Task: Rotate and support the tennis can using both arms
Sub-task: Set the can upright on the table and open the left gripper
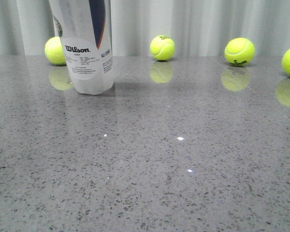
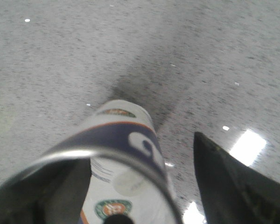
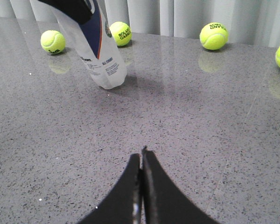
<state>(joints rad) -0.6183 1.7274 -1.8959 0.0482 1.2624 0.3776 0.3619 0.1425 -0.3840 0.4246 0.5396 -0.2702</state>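
One arm alone is at the tennis can [image 1: 88, 46], which is tilted on the grey table [image 1: 174, 169] in front of the far-left tennis ball [image 1: 55, 50]. The left gripper [image 2: 130, 191] straddles the can's top, fingers spread either side, not visibly clamping. The right gripper [image 3: 142, 161], fingers pressed together, hangs well short of the can. It should probably open and approach low on the can before any rotation, or the can may slip.

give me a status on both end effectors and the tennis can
Left end effector around the tennis can top; grip contact unclear. Right end effector shut, empty, well back. Can tilted on the table. Nothing between right end effector and can.
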